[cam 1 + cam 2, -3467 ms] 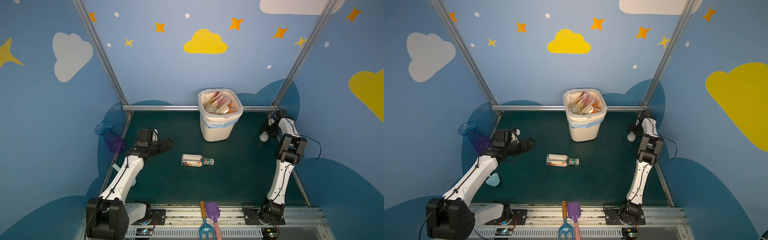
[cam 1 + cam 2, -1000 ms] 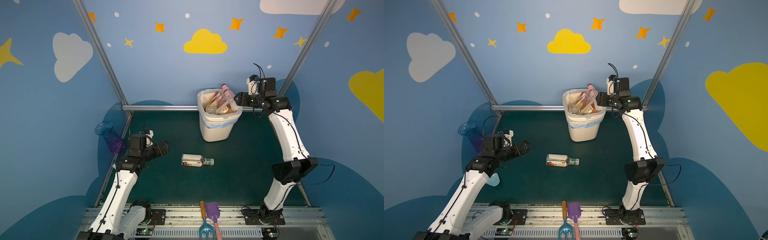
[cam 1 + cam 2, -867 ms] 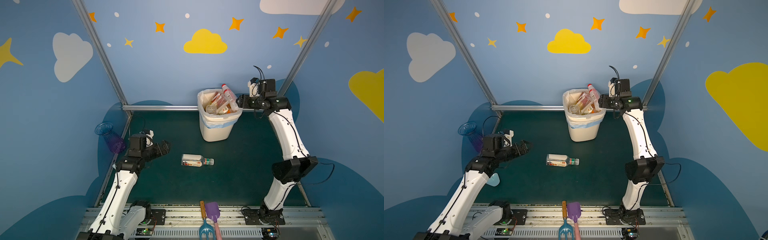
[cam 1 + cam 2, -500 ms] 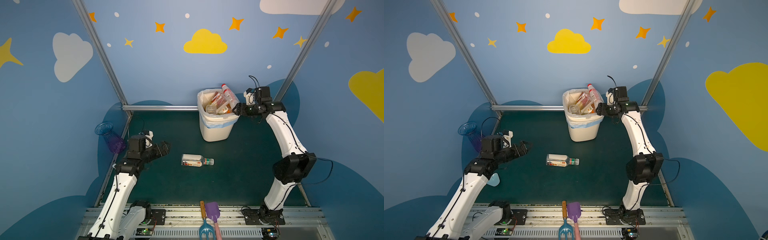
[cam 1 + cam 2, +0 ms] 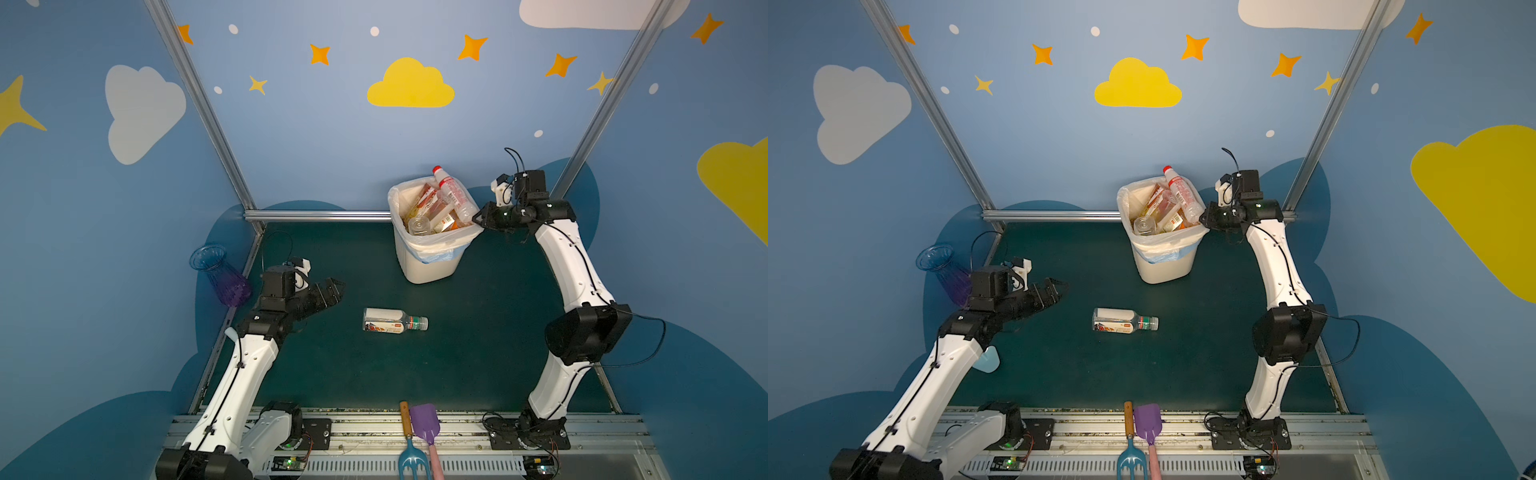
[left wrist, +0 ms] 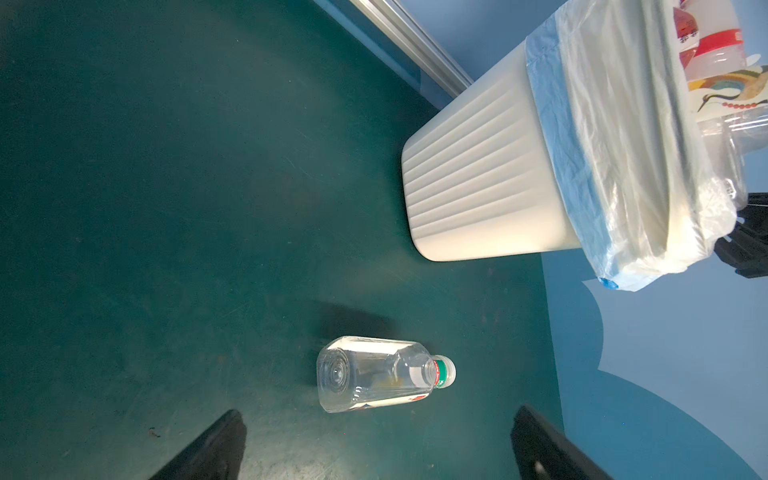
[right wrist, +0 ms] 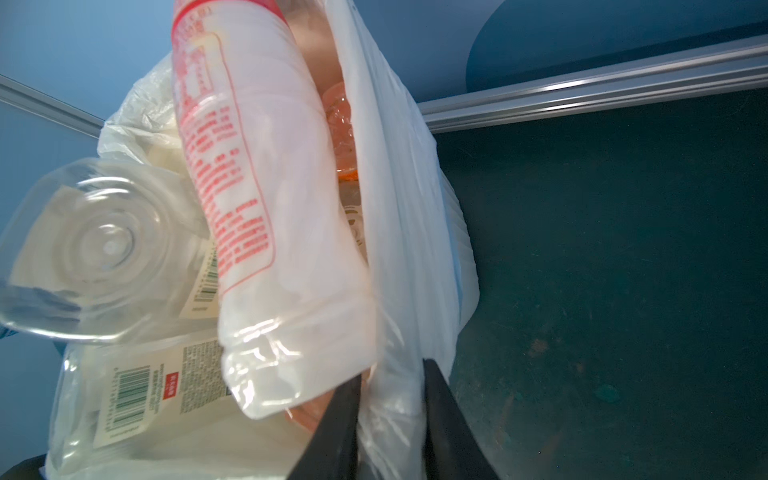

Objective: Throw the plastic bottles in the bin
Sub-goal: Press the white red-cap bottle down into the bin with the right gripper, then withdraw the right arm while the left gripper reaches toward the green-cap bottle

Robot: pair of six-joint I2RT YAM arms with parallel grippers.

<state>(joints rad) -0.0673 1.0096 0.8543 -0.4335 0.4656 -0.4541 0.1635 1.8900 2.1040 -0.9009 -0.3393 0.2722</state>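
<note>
The loose bottle (image 5: 395, 321) lies sideways on the mat (image 5: 478, 332), 6 o'clock of the bin (image 5: 428, 266), cap toward 3 o'clock. It looks empty, light, slick and crushable: take its labelled waist gently. Your left gripper (image 5: 330, 292) gapes empty; your right gripper (image 5: 478, 218) pinches the bin's liner (image 7: 399, 208).

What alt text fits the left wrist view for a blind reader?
A clear bottle lies on its side on the green mat, ahead of the open left gripper; beyond stands a white bin stuffed with bottles.
</note>
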